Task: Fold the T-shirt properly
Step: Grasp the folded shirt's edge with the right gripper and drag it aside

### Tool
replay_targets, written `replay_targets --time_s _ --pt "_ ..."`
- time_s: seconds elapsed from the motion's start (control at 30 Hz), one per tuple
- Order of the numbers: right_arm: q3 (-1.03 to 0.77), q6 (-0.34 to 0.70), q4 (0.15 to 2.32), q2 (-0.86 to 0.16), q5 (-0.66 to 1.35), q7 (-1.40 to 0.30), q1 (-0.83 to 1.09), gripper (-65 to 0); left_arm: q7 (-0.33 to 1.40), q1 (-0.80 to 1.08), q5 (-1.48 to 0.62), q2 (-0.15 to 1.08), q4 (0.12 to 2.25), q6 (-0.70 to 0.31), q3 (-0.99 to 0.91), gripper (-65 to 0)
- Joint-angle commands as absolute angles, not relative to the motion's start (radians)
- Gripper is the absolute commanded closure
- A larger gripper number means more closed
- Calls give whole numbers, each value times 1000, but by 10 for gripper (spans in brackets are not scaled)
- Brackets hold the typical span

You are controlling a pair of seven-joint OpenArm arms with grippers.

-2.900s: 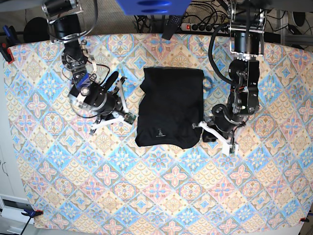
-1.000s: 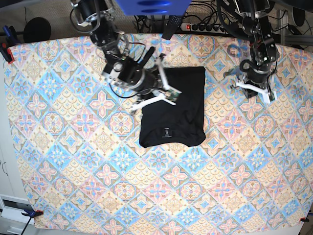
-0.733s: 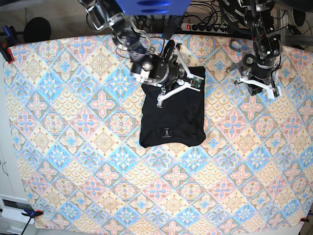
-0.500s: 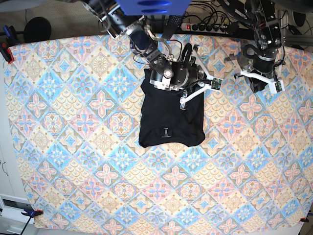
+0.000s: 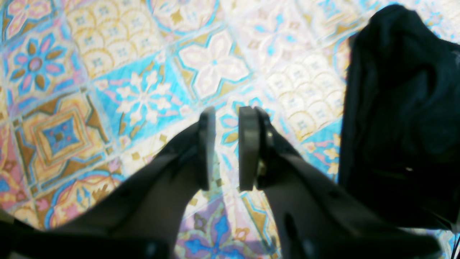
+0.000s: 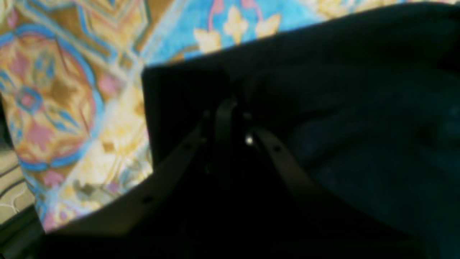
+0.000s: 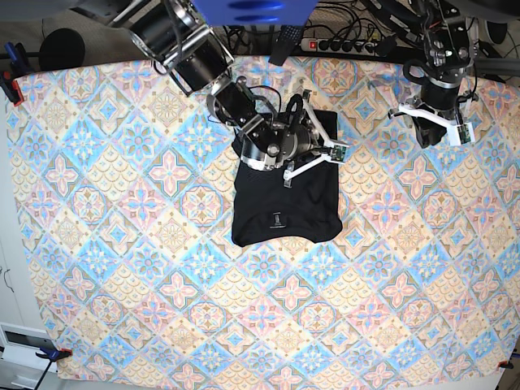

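The black T-shirt lies folded into a rectangle at the table's middle, with a small pale label near its near edge. My right gripper reaches across its far right part. In the right wrist view this gripper is shut, its tips resting on the T-shirt near a corner. The dark hides whether any cloth is pinched. My left gripper hangs over the patterned cloth at the far right, apart from the shirt. Its fingers stand a narrow gap apart with nothing between them, the T-shirt off to one side.
A patterned tablecloth covers the whole table. Beyond the far edge lie a power strip and cables. A blue object overhangs the far middle. Clamps hold the cloth at the left edge.
My right arm swept from the shirt's left side across its far part to the right, still shut. The left arm drew back from the shirt's right edge to the far right.
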State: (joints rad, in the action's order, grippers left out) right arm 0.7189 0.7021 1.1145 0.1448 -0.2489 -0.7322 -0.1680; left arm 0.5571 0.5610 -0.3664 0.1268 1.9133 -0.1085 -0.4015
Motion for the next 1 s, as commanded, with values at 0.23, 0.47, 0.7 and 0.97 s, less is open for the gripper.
replay_targets --time_s 0.23,0.47,0.7,0.97 --pt "688 698 1036 157 -254 -736 -179 -22 538 561 -369 133 1933 -110 -406 -116" --pt "526 698 1033 124 -254 -736 -179 -22 538 559 -369 133 1934 -110 -406 -116" --pt "384 698 1035 36 -254 -727 -179 -22 538 559 -369 133 1934 -110 -406 -116" --pt "262 698 1033 -58 -254 -670 -179 -22 538 559 -369 133 1934 -110 -406 -116"
